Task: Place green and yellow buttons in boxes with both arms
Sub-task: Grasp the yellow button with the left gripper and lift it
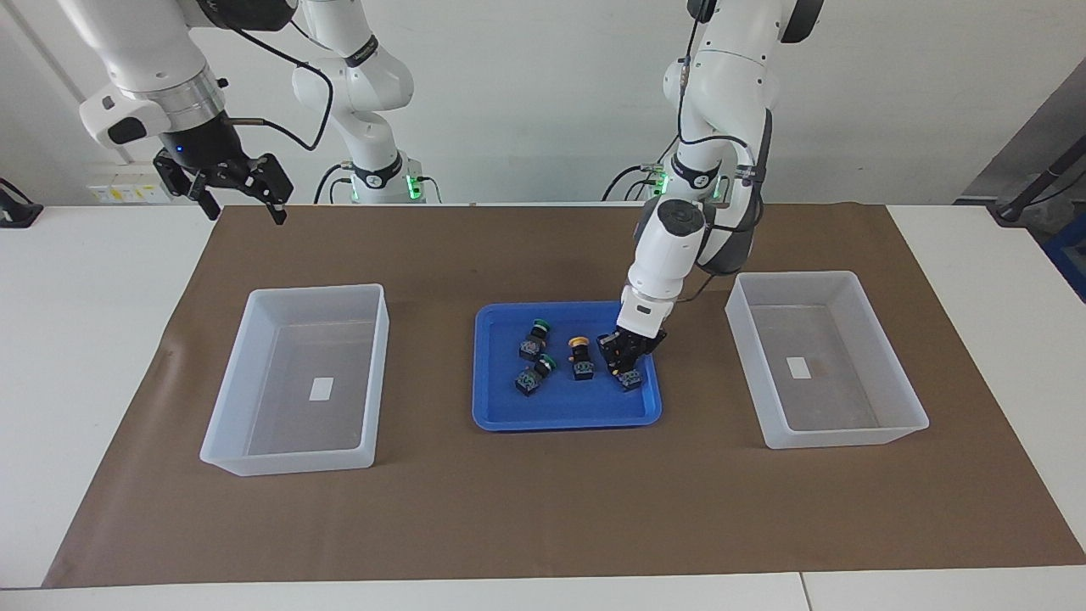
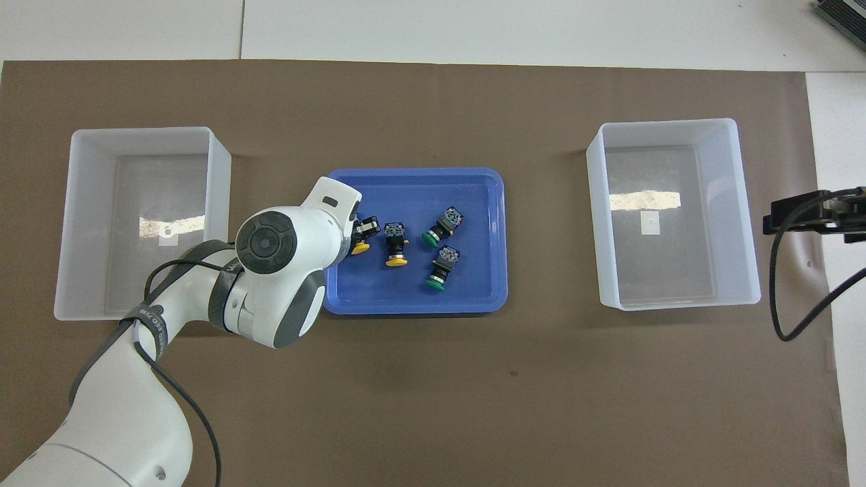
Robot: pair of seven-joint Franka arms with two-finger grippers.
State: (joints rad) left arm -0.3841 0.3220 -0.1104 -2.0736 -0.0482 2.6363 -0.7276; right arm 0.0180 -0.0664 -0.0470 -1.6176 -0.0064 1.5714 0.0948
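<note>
While right gripper waits spread, left gripper fingers straddle yellow-capped button, grip unclear.

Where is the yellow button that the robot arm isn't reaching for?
It lies in the blue tray, mid-table in the facing view: the free yellow button sits between the two green buttons and the left gripper.

The left gripper largely hides one yellow button.

Four buttons in blue tray, lying tipped; both boxes empty
</note>
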